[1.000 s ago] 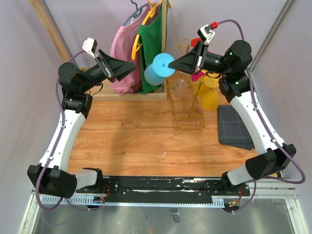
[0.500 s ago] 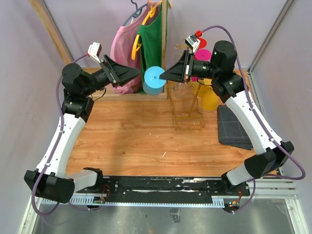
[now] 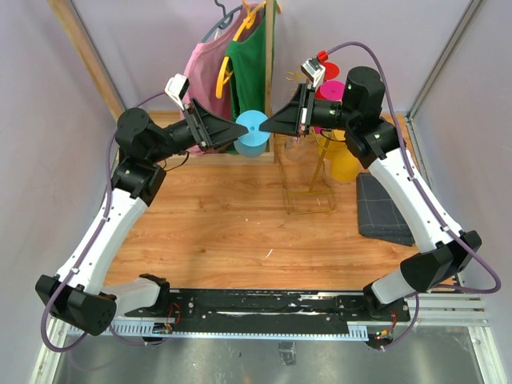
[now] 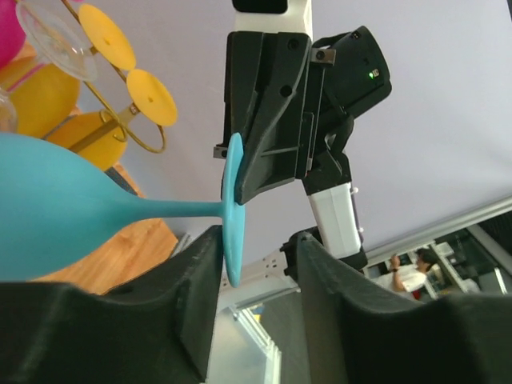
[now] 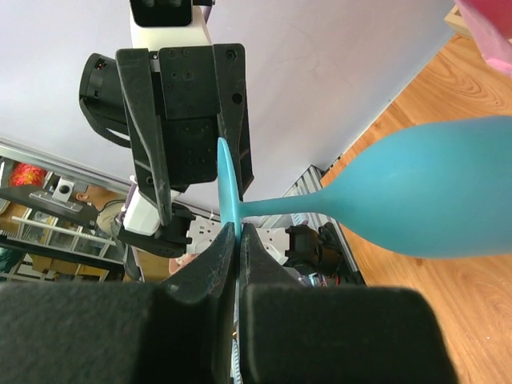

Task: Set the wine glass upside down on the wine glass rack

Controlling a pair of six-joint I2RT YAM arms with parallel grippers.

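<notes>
Turquoise wine glass (image 3: 253, 142) hangs clear of the table at ten o'clock from the gold wine glass rack (image 3: 319, 170), off its hooks, foot rim pinched tight in the right gripper (image 5: 237, 238), left gripper (image 4: 254, 244) partly open with that foot between its fingers.

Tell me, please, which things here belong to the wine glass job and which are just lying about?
Part of the job: blue wine glass, its foot pinched in the right tool; gold wire rack; left tool, open at the foot.

Just lying about: pink top, green top, grey cloth, yellow glasses hanging on the rack.
</notes>
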